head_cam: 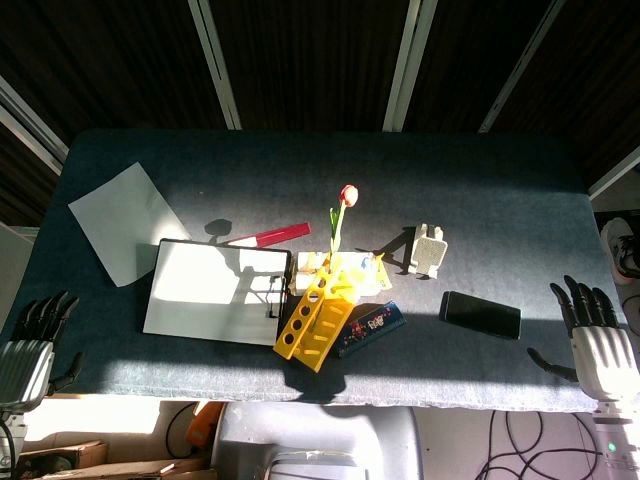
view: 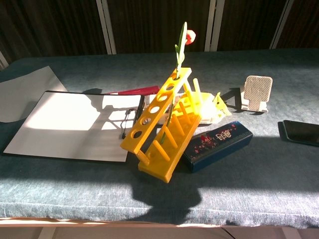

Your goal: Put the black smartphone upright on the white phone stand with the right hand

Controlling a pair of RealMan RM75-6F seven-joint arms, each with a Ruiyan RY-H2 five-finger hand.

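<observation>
Head view alone: both hands, right hand (head_cam: 598, 340) beside black smartphone (head_cam: 481, 314)

table (head_cam: 300, 160): dark cloth, sunlit | wall (head_cam: 300, 60): dark panels, white strips

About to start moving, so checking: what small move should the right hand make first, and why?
Probably bring the right hand in over the black smartphone for a grasp. The phone lies flat on the table, untouched, between that hand and the white phone stand, which is empty. The hand is open and holds nothing.
</observation>
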